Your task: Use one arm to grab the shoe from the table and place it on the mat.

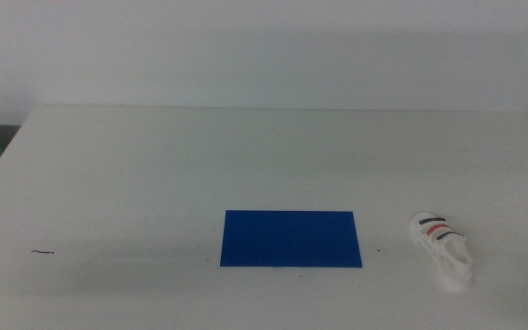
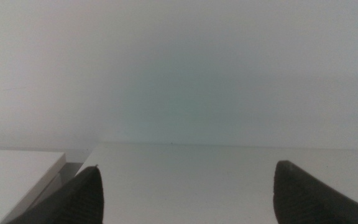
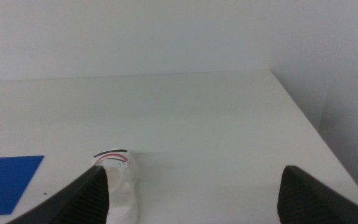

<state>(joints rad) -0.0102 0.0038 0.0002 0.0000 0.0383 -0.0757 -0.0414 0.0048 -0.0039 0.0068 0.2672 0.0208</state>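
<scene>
White shoe (image 1: 443, 250) lies on the table (image 1: 154, 174) right of the blue mat (image 1: 291, 238), apart from it, near the front edge; bare tabletop all round. Left gripper (image 2: 185, 193) and right gripper (image 3: 194, 193) both gape wide, empty. No writing readable.

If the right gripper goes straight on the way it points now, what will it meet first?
Probably nothing: ahead of the right gripper, whose jaws are open, lies bare table up to the far edge. The shoe sits by one jaw, off the middle line, though depth is unclear.
</scene>
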